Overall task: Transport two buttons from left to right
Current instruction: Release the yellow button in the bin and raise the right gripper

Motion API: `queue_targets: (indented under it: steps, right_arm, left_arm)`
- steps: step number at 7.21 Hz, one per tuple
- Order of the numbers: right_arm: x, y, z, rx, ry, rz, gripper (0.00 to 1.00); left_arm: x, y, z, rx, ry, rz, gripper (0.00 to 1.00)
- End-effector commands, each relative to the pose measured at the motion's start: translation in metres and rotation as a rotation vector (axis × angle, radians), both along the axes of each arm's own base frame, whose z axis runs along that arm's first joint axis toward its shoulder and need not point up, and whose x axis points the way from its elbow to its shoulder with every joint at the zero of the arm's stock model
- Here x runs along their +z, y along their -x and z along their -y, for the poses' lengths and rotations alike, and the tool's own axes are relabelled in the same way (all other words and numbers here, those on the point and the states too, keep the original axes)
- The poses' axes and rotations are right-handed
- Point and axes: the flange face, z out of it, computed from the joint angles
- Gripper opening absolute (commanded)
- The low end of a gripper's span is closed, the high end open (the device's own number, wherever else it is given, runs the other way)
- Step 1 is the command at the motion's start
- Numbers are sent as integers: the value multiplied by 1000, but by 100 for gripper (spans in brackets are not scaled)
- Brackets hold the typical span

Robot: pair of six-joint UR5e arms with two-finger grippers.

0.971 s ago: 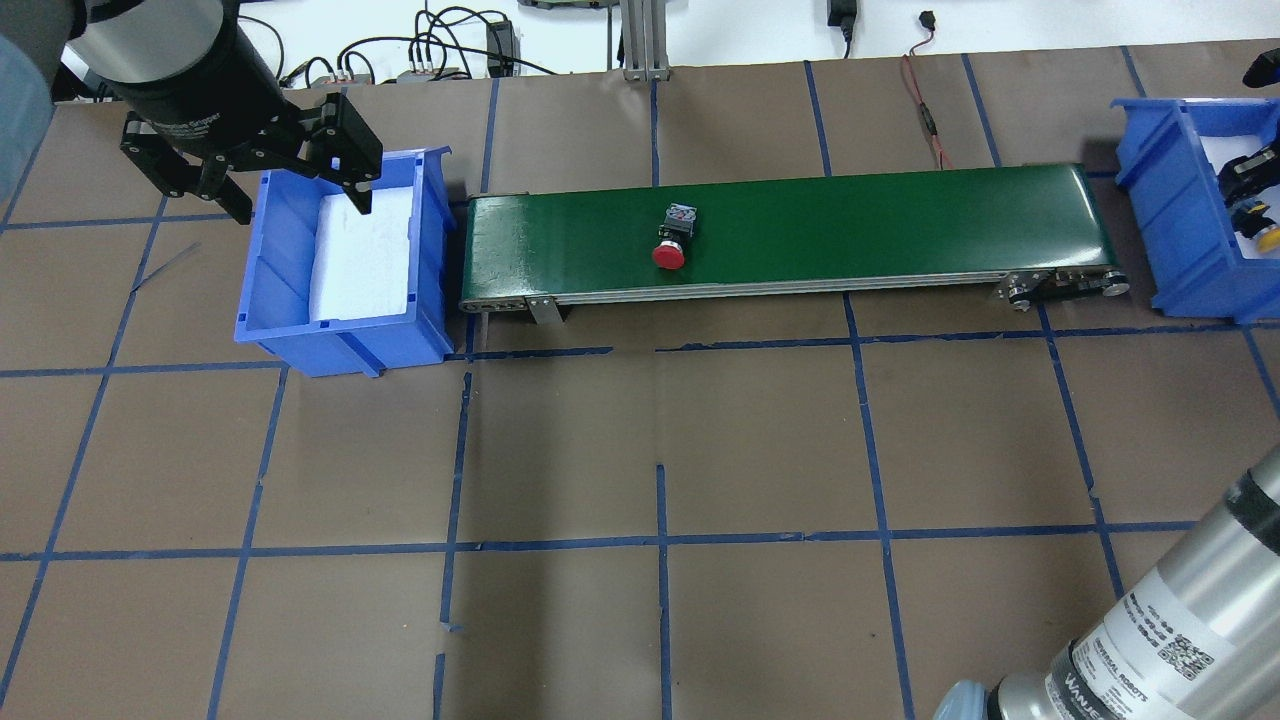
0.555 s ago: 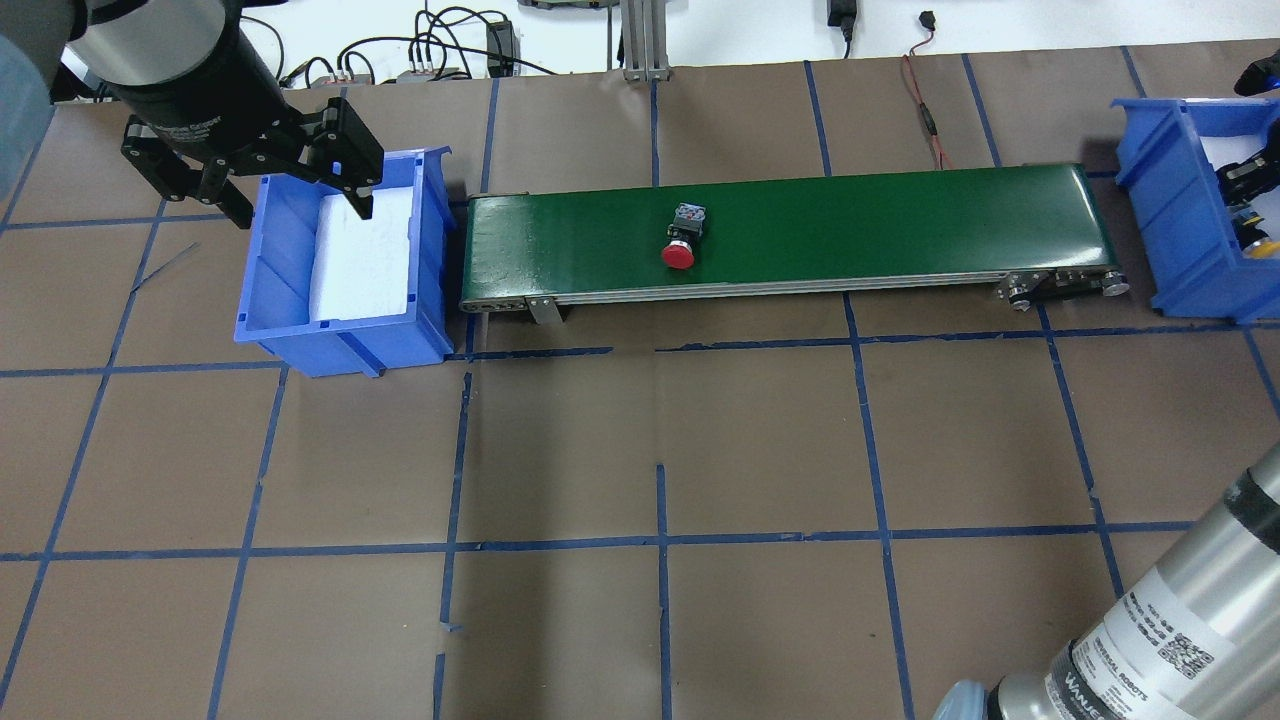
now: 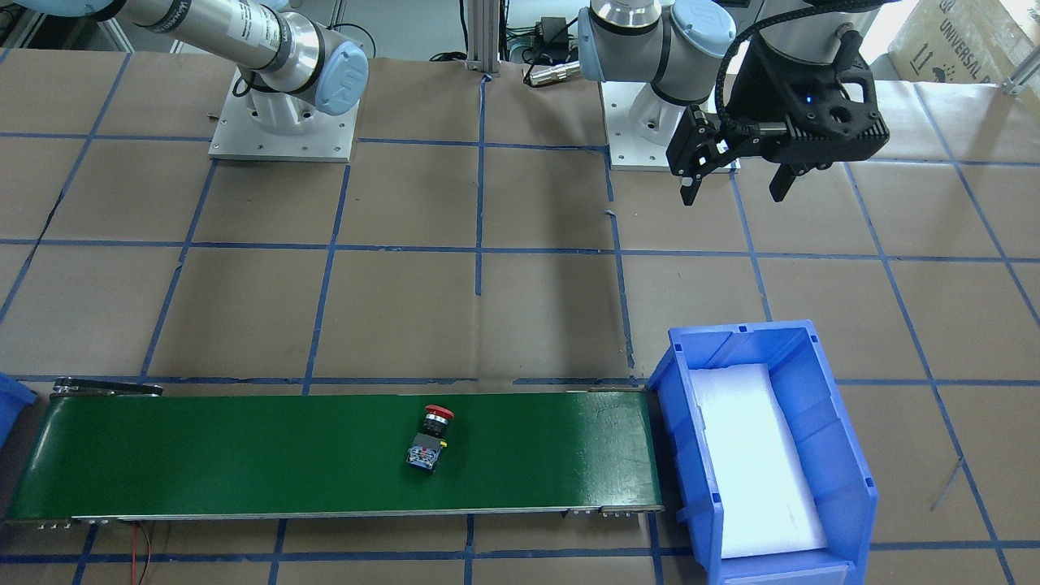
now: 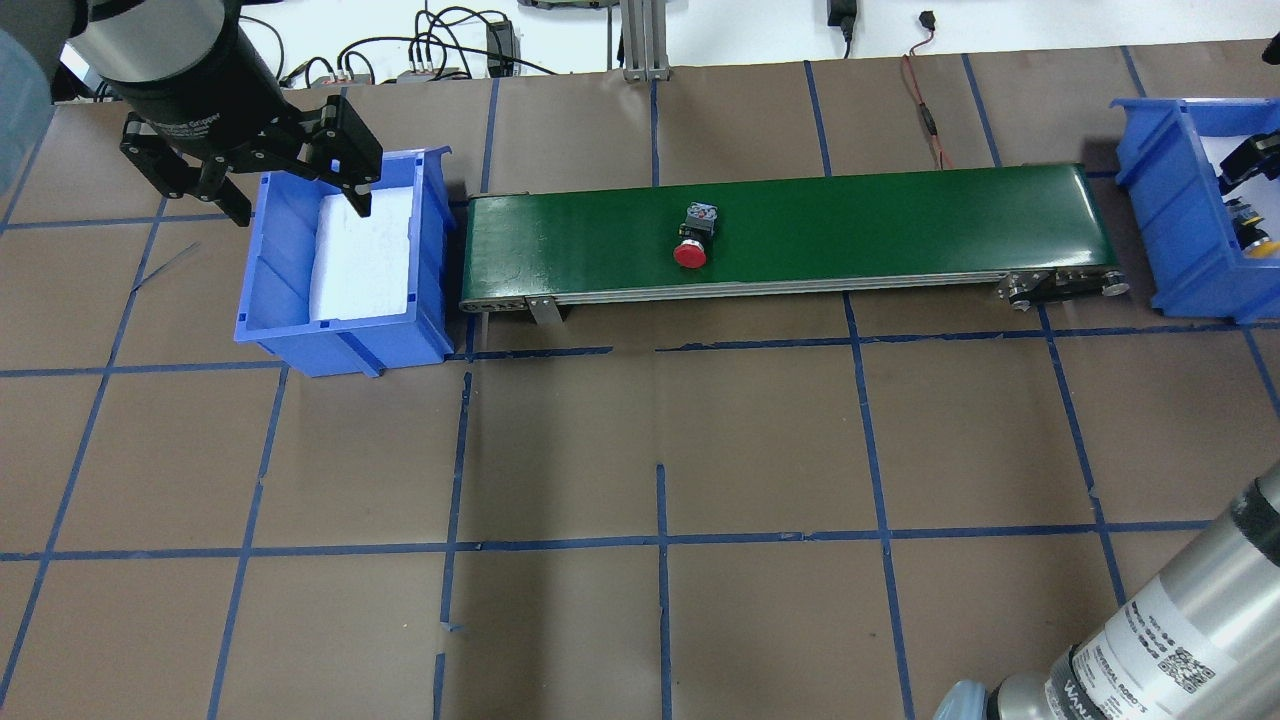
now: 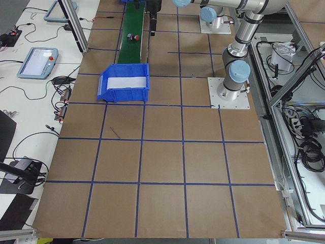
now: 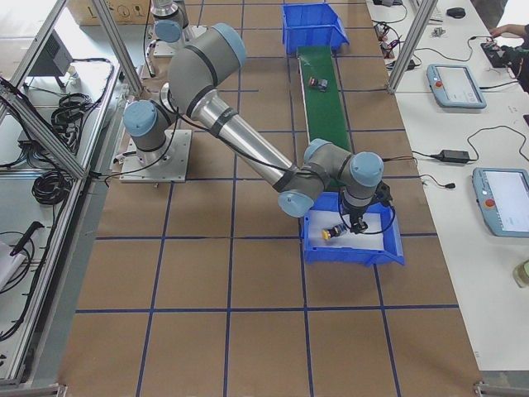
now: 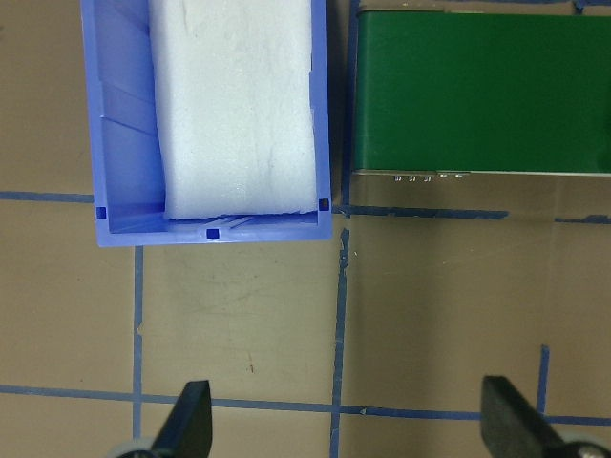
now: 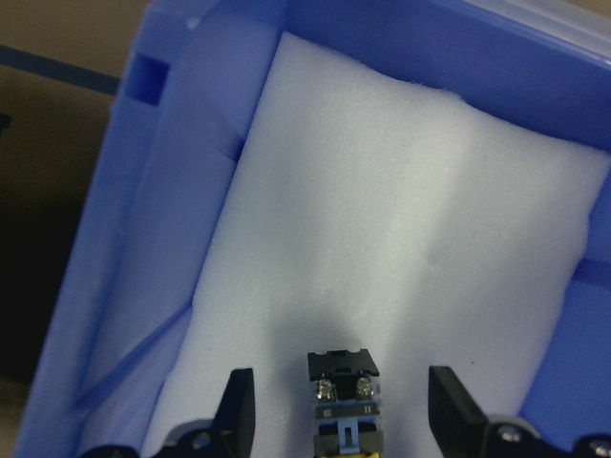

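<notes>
The red button [image 4: 691, 245] lies mid-belt [image 4: 900, 220]. The yellow button [image 8: 344, 401] rests in the right bin [image 8: 172, 239] between the spread right tool [image 8: 342, 393]. The left tool [image 4: 300, 210], also spread, hovers near the left bin [image 4: 270, 260].

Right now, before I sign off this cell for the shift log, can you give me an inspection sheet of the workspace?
Surface: brown paper table, blue tape grid; green conveyor belt across it.
Job's things: red button lying mid-belt; yellow button in right bin; left bin holds only foam.
Clutter: thin dark sliver beside left bin.
Pincers: left pincer open, empty; right pincer open, astride yellow button.
Cables: red-black wire behind belt.
Surroundings: teach pendants on side bench.
</notes>
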Motion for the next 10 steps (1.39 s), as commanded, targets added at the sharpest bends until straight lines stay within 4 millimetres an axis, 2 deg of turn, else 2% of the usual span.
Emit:
queue_targets:
  steps: [1, 2, 3, 4, 5, 6, 7, 10]
  right_arm:
    - [62, -17, -20, 2, 2, 3, 69]
    - [83, -48, -20, 34, 30, 50, 69]
    - [99, -111, -7, 100, 46, 55, 69]
    - [104, -174, 0, 70, 40, 74, 69]
    - [108, -223, 0, 11, 29, 94, 69]
    - [106, -271, -6, -62, 10, 116, 69]
    - [99, -311, -11, -140, -15, 137, 69]
    - [78, -411, -24, -365, -91, 159, 71]
  left_arm:
    - [0, -3, 3, 6, 2, 0, 100]
    - [-1, -2, 3, 4, -1, -1, 100]
    - [-1, -2, 4, 4, -1, 0, 100]
    - [-1, -2, 4, 5, -2, 2, 100]
    - [-1, -3, 4, 6, -2, 2, 100]
    - [-2, -3, 5, 6, -3, 2, 100]
    - [-3, -4, 4, 8, -5, 2, 100]
    - [-3, -3, 5, 6, -5, 0, 100]
